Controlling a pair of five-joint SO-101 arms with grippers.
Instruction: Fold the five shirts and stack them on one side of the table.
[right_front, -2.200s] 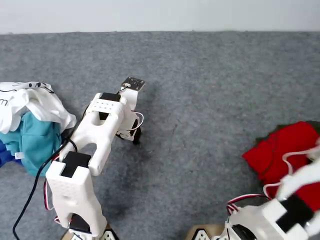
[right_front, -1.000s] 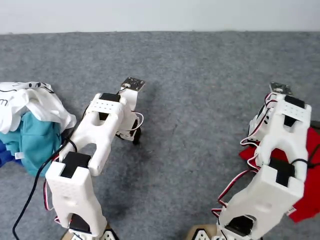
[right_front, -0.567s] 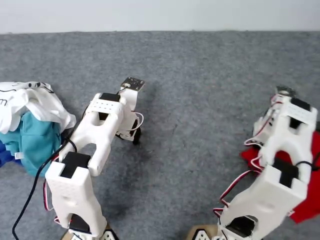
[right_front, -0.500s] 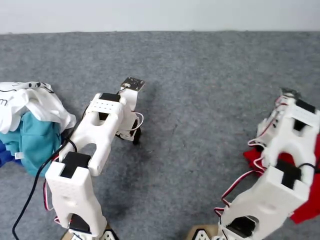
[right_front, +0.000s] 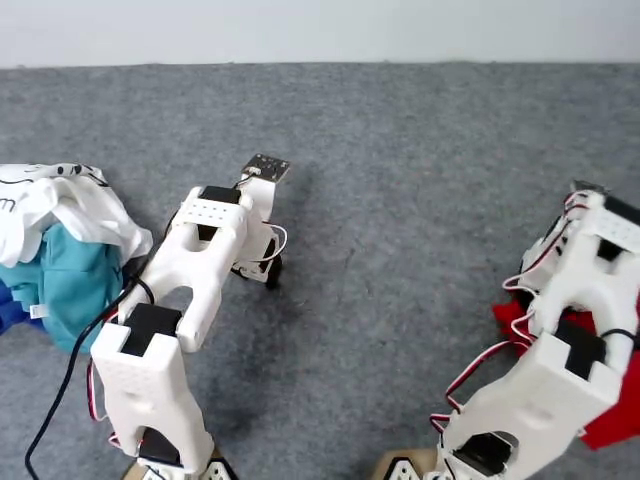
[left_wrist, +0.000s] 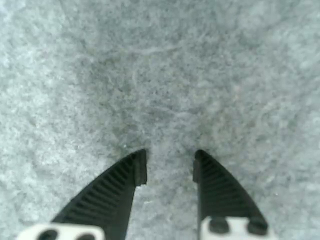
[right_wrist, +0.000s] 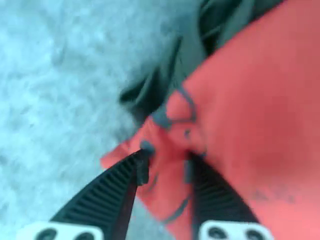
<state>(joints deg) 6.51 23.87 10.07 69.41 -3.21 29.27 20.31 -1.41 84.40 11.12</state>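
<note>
As seen from the high view, the left arm (right_front: 190, 290) serves as the mark. An unfolded heap of a white shirt (right_front: 60, 205), a teal shirt (right_front: 70, 285) and a blue shirt (right_front: 8, 310) is found just beside it on its left. The red shirt (right_front: 612, 425) is found well apart on its right, partly covered by the right arm (right_front: 570, 340). Bare table (right_front: 400, 170) is seen between.

From the left wrist view, the left gripper (left_wrist: 170, 167) is shown at that arm's tip, close over the table. Its jaws are set narrowly apart, and nothing is held.

From the right wrist view, the right gripper (right_wrist: 165, 167) is shown far from the left arm. Its jaws are narrowly parted about an edge of the red shirt, which is not clamped as far as can be judged. A green shirt (right_wrist: 200, 45) is seen touching the red one, partly under it.

A poor grasp is to be feared. If only the hem is pinched, the cloth may slip out when lifted. If the jaws are driven too deep, the green shirt may be caught and dragged along.
</note>
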